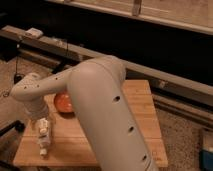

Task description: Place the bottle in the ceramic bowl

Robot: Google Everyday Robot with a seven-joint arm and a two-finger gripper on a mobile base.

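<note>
One pale grey arm point(107, 115) is filling the middle of the view. Its thick upper part is rising from the lower edge, and its forearm is bending off toward the left side of the view above a wooden counter point(145, 112). At the end of the forearm the wrist is pointing downward, and the gripper point(41, 124) is hanging low over the left front part of the counter. Its jaws are standing wide apart and are not gripping anything.

The bottle point(43, 142) is lying on its side on the counter right below the gripper, with its length running toward the front edge. Its far end is sitting just at the gripper's tips, but contact between them cannot be made out.

The ceramic bowl point(62, 102) is sitting upright on the counter behind the bottle and a little to the right of it, near but apart. Its glossy orange-red inside is showing, and the arm is hiding its right part. The bottle is lying outside the bowl.

Beyond the counter a long grey ledge point(165, 80) is running diagonally across the view, with a small white box point(34, 32) resting on its left end. A speckled floor point(185, 135) is showing to the right of the counter.
</note>
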